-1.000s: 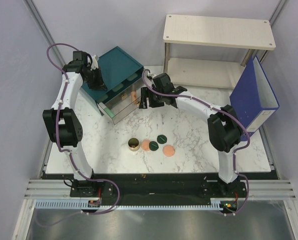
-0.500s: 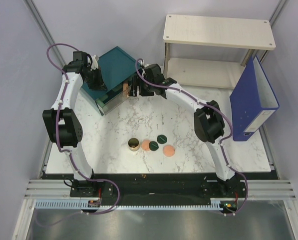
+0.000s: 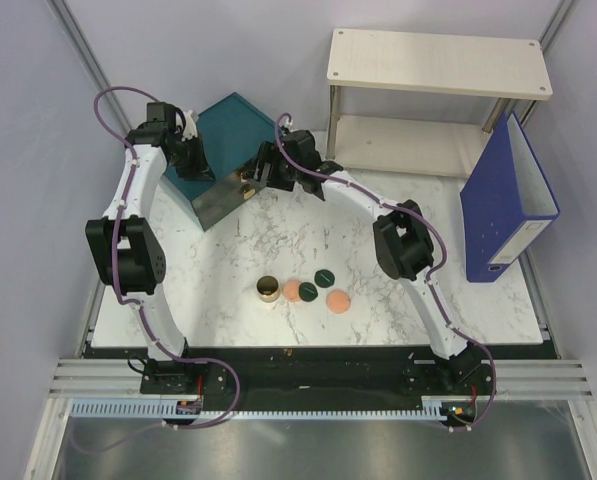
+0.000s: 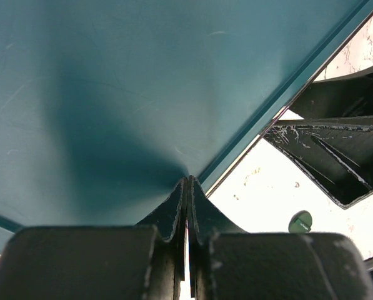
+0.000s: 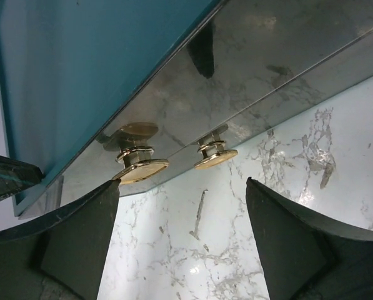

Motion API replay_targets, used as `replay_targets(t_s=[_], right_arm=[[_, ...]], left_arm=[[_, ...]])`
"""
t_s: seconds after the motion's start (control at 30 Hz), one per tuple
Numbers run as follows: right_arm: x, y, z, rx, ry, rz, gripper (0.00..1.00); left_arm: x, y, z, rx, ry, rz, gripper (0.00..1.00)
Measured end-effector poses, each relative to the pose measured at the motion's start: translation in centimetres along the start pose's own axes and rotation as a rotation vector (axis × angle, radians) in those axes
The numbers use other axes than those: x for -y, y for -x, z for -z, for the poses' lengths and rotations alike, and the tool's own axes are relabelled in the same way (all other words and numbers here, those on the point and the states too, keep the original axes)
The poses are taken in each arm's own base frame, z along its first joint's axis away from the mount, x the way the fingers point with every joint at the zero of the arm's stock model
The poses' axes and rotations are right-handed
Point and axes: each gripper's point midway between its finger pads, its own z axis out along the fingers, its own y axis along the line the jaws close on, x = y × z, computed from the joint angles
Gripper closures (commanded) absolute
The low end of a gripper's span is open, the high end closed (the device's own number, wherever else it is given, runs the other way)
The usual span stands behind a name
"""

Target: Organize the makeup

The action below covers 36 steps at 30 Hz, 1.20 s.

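1. My left hand [image 3: 191, 157] sits at the far left with its fingers pressed together on nothing, their tips resting on the teal top of the drawer box [image 3: 233, 125]. I press down there so the box cannot slide.
2. The clear drawer front [image 5: 255, 75] looks flush with the box, and its two gold knobs [image 5: 140, 169] stick out towards me.
3. My right hand [image 3: 261, 172] hovers just in front of those knobs, fingers apart and empty. I judge the drawer is the step in hand. To do it well I keep the hand square to the front, centre on one knob and move straight along the drawer's run, never sideways.
4. The makeup lies well apart from the box, mid-worktop [image 3: 398, 290]. There is a gold-lidded jar [image 3: 269, 289], two peach discs [image 3: 292, 291] and two green compacts [image 3: 324, 277]. None of them is in a hand.
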Motion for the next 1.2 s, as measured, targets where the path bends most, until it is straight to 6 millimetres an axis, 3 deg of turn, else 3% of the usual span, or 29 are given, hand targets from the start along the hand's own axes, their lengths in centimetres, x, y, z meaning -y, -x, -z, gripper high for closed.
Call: replay_targets(t_s=[0.13, 0.3, 0.47, 0.67, 1.0, 1.2], right_arm=[[0.4, -0.6, 0.0, 0.006, 0.01, -0.032, 0.11], [3.6, -4.1, 1.3, -0.024, -0.005, -0.123, 0.13], [6.6, -6.6, 1.7, -0.018, 0.057, -0.35, 0.14], [6.2, -4.7, 1.4, 0.04, 0.164, -0.474, 0.17], [6.0, -6.3, -0.8, 0.023, 0.22, -0.618, 0.35], [5.3, -6.2, -1.7, 0.038, 0.261, -0.641, 0.37]], left_arm=[[0.0, 0.0, 0.0, 0.0, 0.003, -0.002, 0.98], [0.0, 0.0, 0.1, 0.001, 0.008, -0.003, 0.98], [0.0, 0.1, 0.0, 0.0, 0.008, -0.002, 0.98], [0.0, 0.0, 0.0, -0.001, 0.008, -0.003, 0.98], [0.0, 0.0, 0.0, -0.001, 0.008, -0.003, 0.98], [0.0, 0.0, 0.0, -0.001, 0.009, -0.003, 0.98]])
